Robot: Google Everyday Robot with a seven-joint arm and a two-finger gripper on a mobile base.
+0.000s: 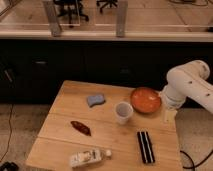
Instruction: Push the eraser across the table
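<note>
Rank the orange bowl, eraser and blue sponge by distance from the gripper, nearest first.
The gripper hangs by the right edge of the table.
1. Orange bowl, back right, beside it.
2. Eraser, front right.
3. Blue sponge, back left.

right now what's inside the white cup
Nothing shows inside the white cup; its near wall hides the bottom. The gripper hangs at the table edge, right of it.

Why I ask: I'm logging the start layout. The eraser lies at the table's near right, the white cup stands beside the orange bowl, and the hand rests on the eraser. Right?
Only the hand is wrong: the camera view shows it apart from the eraser, hanging at the right edge of the table beside the orange bowl. The eraser's place and the white cup beside the bowl hold.
</note>
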